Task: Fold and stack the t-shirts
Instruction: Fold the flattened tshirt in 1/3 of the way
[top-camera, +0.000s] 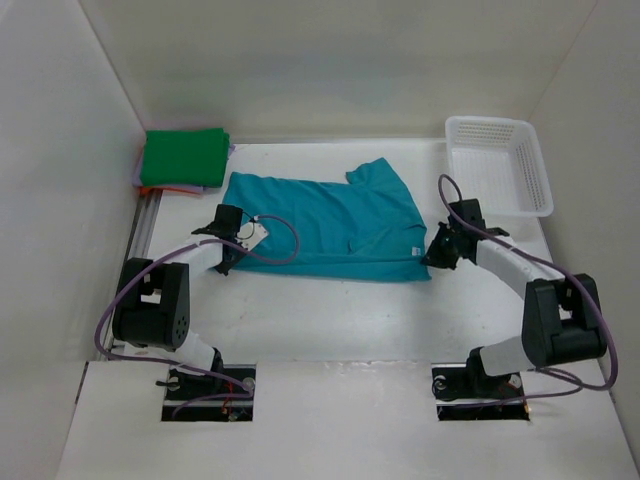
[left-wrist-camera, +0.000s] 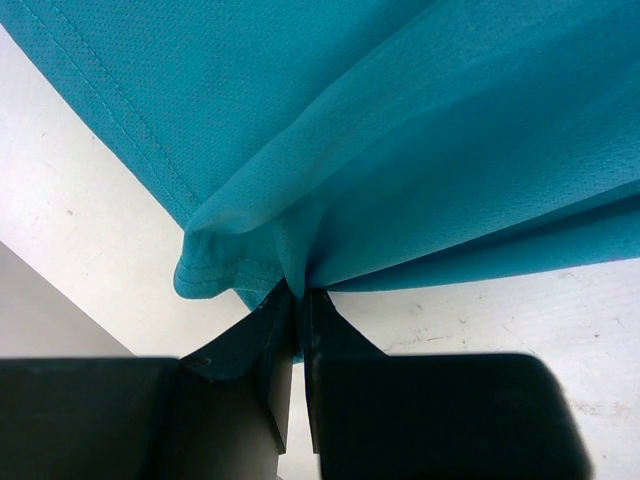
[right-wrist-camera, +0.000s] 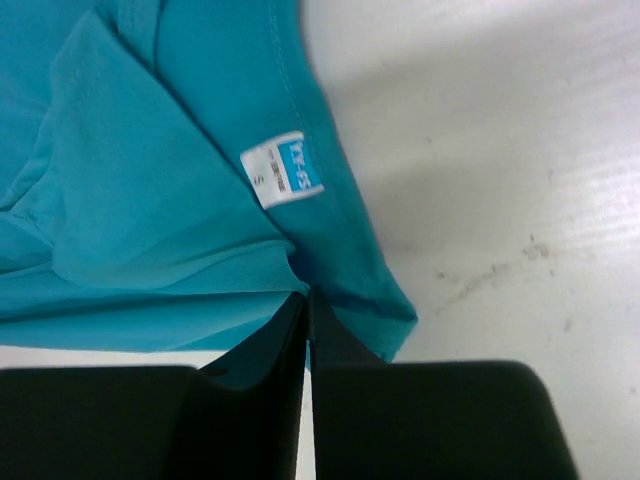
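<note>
My left gripper (left-wrist-camera: 297, 300) pinches the teal t-shirt (top-camera: 320, 225) at its near-left corner, right gripper (right-wrist-camera: 307, 303) its near-right corner; open table (top-camera: 330, 320) borders its near edge.

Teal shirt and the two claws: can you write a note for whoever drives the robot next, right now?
Left claw: shut on the teal t-shirt, pinching its near left edge.
Right claw: shut on the same shirt's near right corner, by the size tag.
The teal t-shirt lies on the table and looks partly folded.
Done: green t-shirt is folded on top of the far-left stack, with the lavender t-shirt and orange t-shirt edges showing underneath.
Left: finish folding the teal one and stack it.
</note>
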